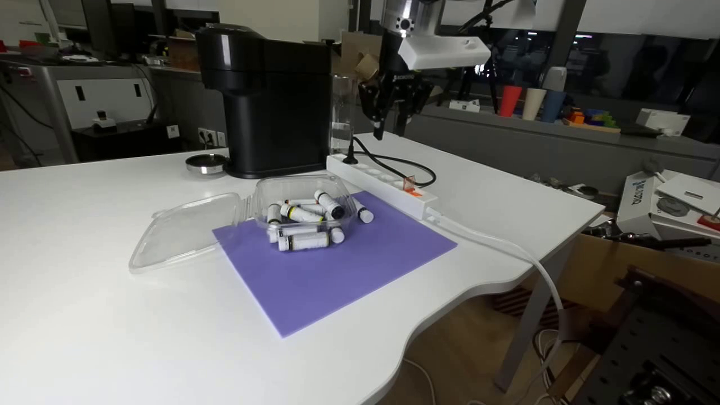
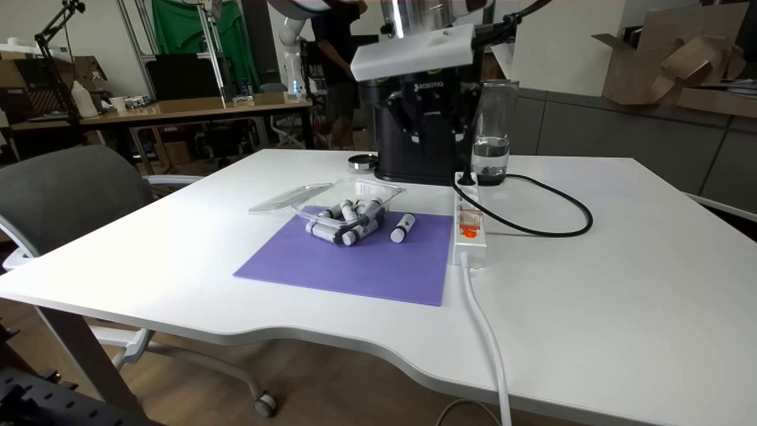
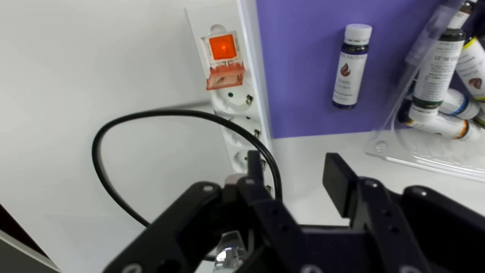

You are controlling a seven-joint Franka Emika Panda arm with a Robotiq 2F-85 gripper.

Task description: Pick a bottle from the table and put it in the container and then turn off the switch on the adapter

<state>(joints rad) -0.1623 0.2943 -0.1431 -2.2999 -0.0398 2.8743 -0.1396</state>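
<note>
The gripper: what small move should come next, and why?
I'd probably close the gripper and shift it toward the power strip's switch: the fingers hold nothing, and that switch is still lit.

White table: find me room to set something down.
Bare: table between open lid and chair; between black cable, white cord and curved edge; purple sheet between container and that edge. Crowded: the container, piled with bottles; beside it, where a loose bottle lies near the power strip; around the coffee machine and water vessel.
</note>
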